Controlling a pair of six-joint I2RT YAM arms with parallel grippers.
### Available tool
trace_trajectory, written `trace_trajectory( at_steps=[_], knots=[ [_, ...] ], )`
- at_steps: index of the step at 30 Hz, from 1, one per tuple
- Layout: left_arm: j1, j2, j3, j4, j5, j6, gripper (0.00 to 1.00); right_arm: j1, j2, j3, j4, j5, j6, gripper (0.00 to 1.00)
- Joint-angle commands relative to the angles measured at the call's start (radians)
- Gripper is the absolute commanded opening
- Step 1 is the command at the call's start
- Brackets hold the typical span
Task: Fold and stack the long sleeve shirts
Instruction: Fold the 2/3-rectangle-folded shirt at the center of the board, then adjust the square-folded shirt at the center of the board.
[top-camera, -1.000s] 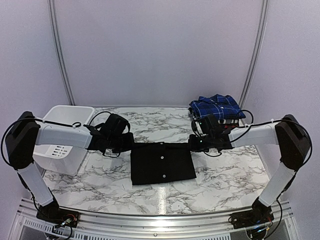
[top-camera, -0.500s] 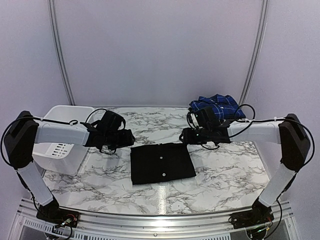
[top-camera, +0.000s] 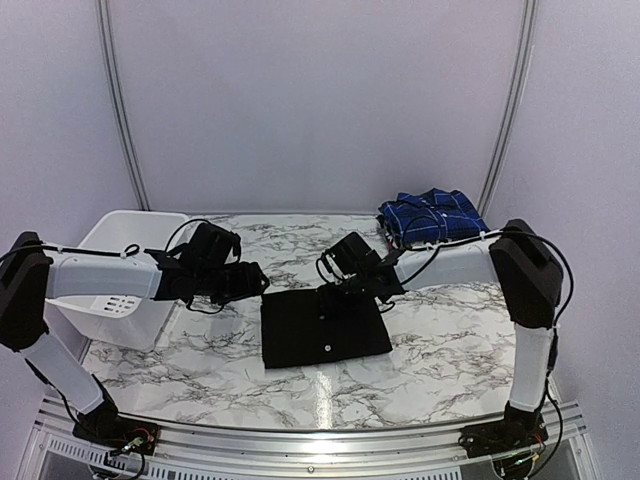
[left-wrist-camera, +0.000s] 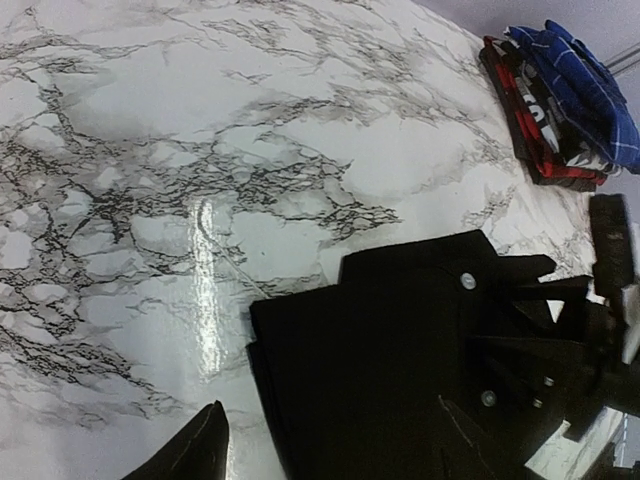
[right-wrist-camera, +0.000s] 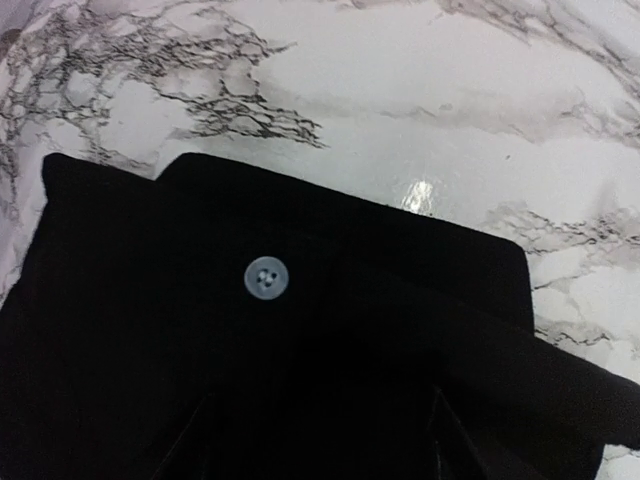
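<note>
A black long sleeve shirt (top-camera: 325, 327) lies folded into a flat rectangle at the table's middle, two buttons showing on its front. My left gripper (top-camera: 258, 282) hovers open just off the shirt's far-left corner; in the left wrist view the gripper (left-wrist-camera: 335, 452) has its fingers spread wide over the shirt (left-wrist-camera: 400, 350). My right gripper (top-camera: 330, 290) is open over the middle of the shirt's far edge. In the right wrist view the gripper (right-wrist-camera: 320, 445) has black cloth (right-wrist-camera: 150, 330) and a grey button (right-wrist-camera: 265, 277) under it. Folded plaid shirts (top-camera: 432, 217) are stacked at the back right, a blue one on top.
A white plastic basket (top-camera: 125, 290) stands at the table's left side under my left arm. The plaid stack (left-wrist-camera: 560, 100) shows red and black-and-white layers beneath the blue one. The marble tabletop (top-camera: 440, 350) surrounds the black shirt.
Both grippers have opened and let go of the black shirt's far corners. The right arm swung left to the middle of the shirt's far edge. The left gripper backed slightly off its corner.
</note>
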Motion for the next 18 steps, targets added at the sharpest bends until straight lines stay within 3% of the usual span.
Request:
trace_trajectory(
  at_steps=[1,5,11,13,18],
  knots=[
    [-0.037,-0.038,-0.005,-0.019,0.062,0.03,0.71,-0.048,0.097,0.113,-0.047,-0.003,-0.044,0.66],
    [-0.087,-0.006,0.014,-0.024,0.119,0.043,0.7,-0.063,0.155,0.223,-0.113,-0.015,-0.06,0.7],
    [-0.145,0.074,0.051,-0.022,0.138,0.033,0.67,-0.088,0.062,0.173,-0.11,0.014,-0.038,0.71],
    [-0.155,0.109,0.078,-0.016,0.144,0.031,0.64,-0.107,0.04,0.142,-0.093,0.013,-0.036,0.68],
    [-0.173,0.197,0.132,-0.006,0.155,0.028,0.56,-0.157,0.056,0.13,-0.054,-0.012,-0.058,0.47]
  ],
)
